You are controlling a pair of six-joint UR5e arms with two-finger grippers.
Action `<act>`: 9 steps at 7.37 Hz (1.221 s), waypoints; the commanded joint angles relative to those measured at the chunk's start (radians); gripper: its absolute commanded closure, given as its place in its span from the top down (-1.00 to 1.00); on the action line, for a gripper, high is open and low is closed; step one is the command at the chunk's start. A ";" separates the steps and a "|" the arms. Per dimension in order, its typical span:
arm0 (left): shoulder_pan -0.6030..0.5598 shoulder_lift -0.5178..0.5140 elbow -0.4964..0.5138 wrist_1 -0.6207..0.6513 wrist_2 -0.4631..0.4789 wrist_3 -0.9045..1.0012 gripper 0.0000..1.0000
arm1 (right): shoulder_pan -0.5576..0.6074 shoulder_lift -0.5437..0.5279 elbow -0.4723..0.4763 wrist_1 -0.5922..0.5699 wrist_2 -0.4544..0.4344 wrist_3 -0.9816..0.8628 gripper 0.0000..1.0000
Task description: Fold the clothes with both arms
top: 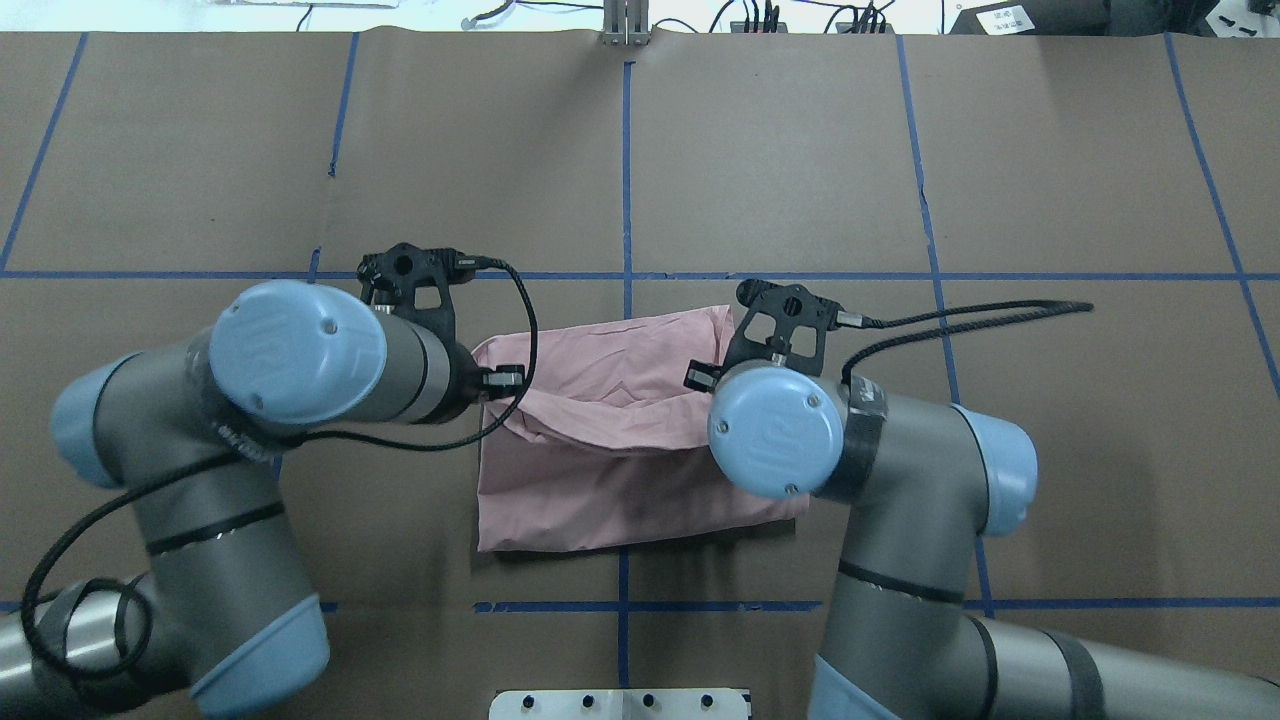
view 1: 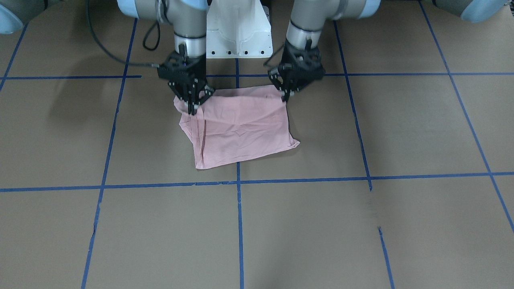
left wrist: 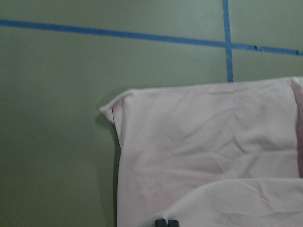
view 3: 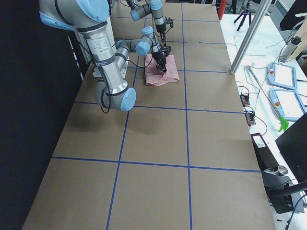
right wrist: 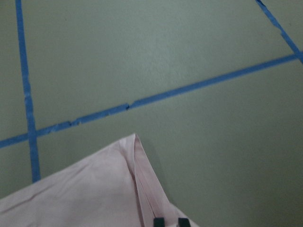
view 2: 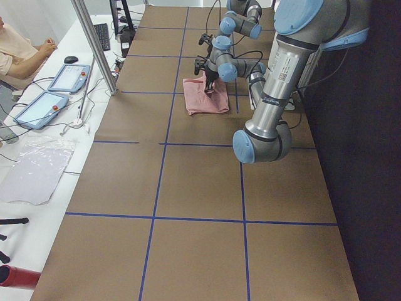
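Observation:
The pale pink T-shirt (view 1: 241,128) lies folded on the brown table, plain side up, near the robot's base. Its upper layer is lifted off the table at both corners. My left gripper (view 1: 286,96) is shut on the corner at that view's right, and its closed fingertips (left wrist: 165,222) press on pink cloth (left wrist: 203,156) in the left wrist view. My right gripper (view 1: 192,107) is shut on the other corner, where the cloth bunches. In the overhead view the right wrist hangs partly over the shirt (top: 620,490), the left one beside it. The right wrist view shows a cloth corner (right wrist: 85,194).
The white pedestal (view 1: 239,36) stands just behind the shirt. Blue tape lines (view 1: 239,224) grid the brown table. A person (view 2: 15,53) sits by tablets (view 2: 69,76) beyond the far edge, near a metal post (view 2: 94,47). Cables (top: 960,320) trail from both wrists.

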 commanded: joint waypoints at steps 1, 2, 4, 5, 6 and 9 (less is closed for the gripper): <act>-0.176 -0.059 0.372 -0.310 -0.006 0.266 0.99 | 0.176 0.173 -0.510 0.308 0.109 -0.110 1.00; -0.227 -0.058 0.387 -0.345 -0.025 0.368 1.00 | 0.239 0.191 -0.562 0.356 0.190 -0.237 1.00; -0.235 -0.009 0.310 -0.346 -0.124 0.395 1.00 | 0.322 0.147 -0.496 0.352 0.361 -0.343 1.00; -0.235 0.033 0.236 -0.343 -0.128 0.396 1.00 | 0.336 0.084 -0.407 0.349 0.372 -0.373 1.00; -0.237 0.080 0.178 -0.340 -0.131 0.398 1.00 | 0.350 0.006 -0.315 0.343 0.395 -0.413 1.00; -0.354 0.233 0.003 -0.266 -0.244 0.671 1.00 | 0.479 -0.204 0.021 0.129 0.516 -0.735 1.00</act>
